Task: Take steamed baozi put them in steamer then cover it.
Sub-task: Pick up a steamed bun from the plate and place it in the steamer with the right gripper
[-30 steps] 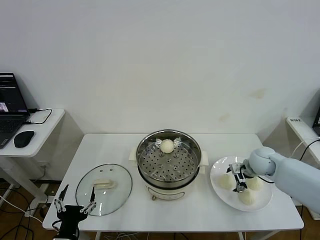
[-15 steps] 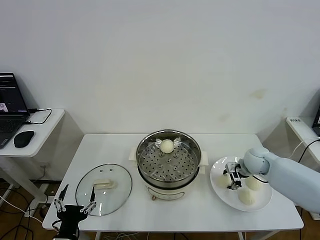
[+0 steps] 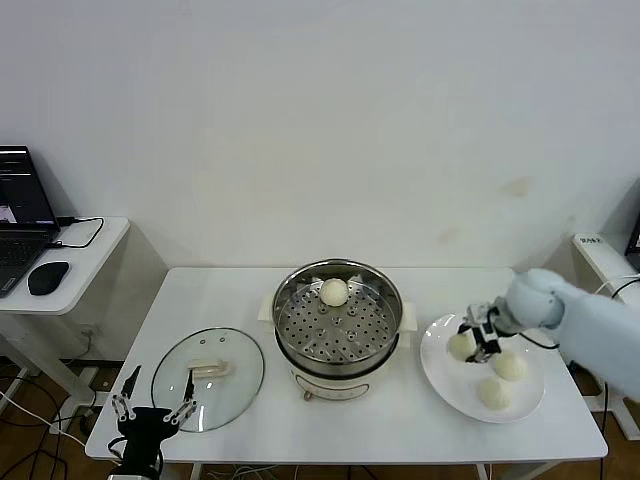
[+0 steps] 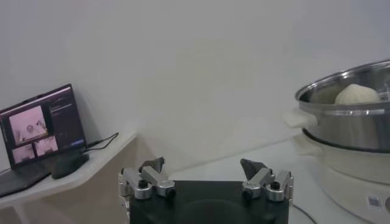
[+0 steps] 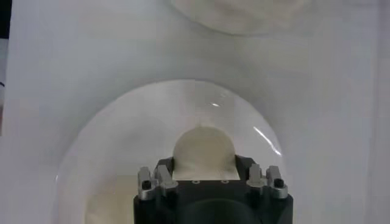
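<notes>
My right gripper (image 3: 477,340) is shut on one cream-white baozi (image 3: 460,346) and holds it just above the white plate (image 3: 438,372). In the right wrist view the same baozi (image 5: 204,151) fills the gap between my fingers over the plate (image 5: 122,140). Two more baozi (image 3: 510,366) (image 3: 491,392) lie on the plate. One baozi (image 3: 333,291) sits at the back of the tray in the steel steamer (image 3: 338,325). The glass cover (image 3: 240,385) lies flat on the table to the steamer's left. My left gripper (image 3: 151,405) is open and empty at the table's front left edge.
The left wrist view shows the steamer (image 4: 350,125) with its baozi (image 4: 356,94) ahead of my open left gripper (image 4: 205,176). A side table with a laptop (image 3: 20,215) and a mouse (image 3: 47,277) stands far left. A shelf edge (image 3: 600,255) stands far right.
My right gripper has closed on the baozi nearest the steamer and raised it a little off the plate. The left arm has not moved.
</notes>
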`<state>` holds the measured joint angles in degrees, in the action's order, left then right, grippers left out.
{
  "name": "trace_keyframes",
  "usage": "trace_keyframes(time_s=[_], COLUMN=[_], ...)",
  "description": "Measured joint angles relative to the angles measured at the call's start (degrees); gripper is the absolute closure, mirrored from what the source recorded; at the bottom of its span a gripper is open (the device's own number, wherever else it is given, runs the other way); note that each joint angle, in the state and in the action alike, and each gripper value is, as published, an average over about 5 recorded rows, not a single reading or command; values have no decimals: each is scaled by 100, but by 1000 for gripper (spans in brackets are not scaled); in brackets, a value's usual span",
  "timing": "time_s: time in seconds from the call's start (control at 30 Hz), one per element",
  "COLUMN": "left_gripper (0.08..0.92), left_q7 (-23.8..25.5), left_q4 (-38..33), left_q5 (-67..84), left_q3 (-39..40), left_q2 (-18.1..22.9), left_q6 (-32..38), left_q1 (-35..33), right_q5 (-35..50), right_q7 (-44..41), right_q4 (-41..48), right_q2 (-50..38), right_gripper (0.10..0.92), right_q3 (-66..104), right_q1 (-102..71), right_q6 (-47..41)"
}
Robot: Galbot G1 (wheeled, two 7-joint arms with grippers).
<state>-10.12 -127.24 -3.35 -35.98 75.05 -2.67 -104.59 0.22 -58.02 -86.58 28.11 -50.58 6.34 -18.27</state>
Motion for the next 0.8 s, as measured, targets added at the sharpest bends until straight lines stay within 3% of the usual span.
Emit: trace_keyframes(time_s=[0.33,0.8], left_gripper=[177,177], left_q7=[3,4], left_q4=[-10,63], left_q5=[28,65], left_q3=[25,-44], left_q2=[-32,-9], left_q6=[0,-6], left_q1=[50,152], right_q5=[947,2416], right_q7=[18,780], right_q4=[-490,-579], right_q2=[193,1842], right_gripper=[389,380], right_q3=[-950,-1682], right_q1=[1912,2679], right_q6=[-403,-1399])
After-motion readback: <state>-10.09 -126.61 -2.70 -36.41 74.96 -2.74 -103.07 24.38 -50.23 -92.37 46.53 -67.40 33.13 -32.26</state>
